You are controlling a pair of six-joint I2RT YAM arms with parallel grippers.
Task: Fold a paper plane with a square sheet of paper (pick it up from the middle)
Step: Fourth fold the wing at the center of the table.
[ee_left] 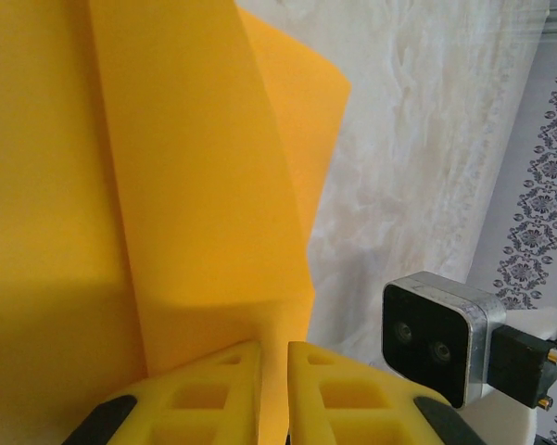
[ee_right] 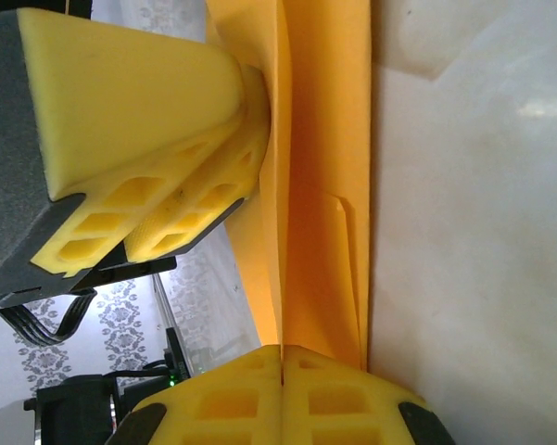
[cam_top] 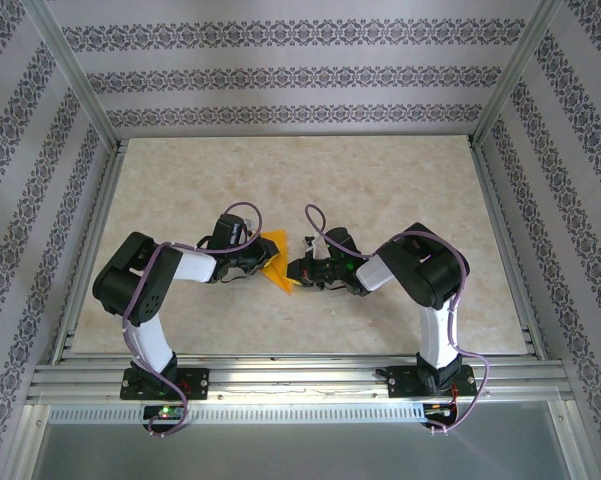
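1. Roughly at mid-table: orange paper (cam_top: 273, 262), folded into a pointed wedge and caught between the two grippers, just beyond the arms' elbows.
2. From the left wrist, orange paper (ee_left: 167, 185) stands as broad overlapping layers. One long crease runs up from the fingers, and an outer flap curls away on the right.
3. From the right wrist, orange paper (ee_right: 320, 185) narrows to a long strip with a straight fold down its length, set against the pale table. Cannot tell whether its lowest tip touches the surface.
4. Left gripper (cam_top: 250, 258): resting against the orange paper from the left. Yellow fingers (ee_left: 213, 399) sit almost together, with the paper showing through the thin gap.
5. Left gripper (ee_right: 255, 139) also presses the far end of the strip from the side.
6. Right gripper (cam_top: 298, 272): closed on the near end of the orange paper. Fingers (ee_right: 232, 399) meet flush, with the fold running into the seam between them.
7. Grippers face each other, near but apart, bridged by the paper.
8. Small camera module (ee_left: 436, 338) on a white mount, just right of the left gripper's fingers.
9. Table (cam_top: 400, 190): pale, marbled, edged with metal rails.
10. Patterned walls (cam_top: 280, 80) on three sides.
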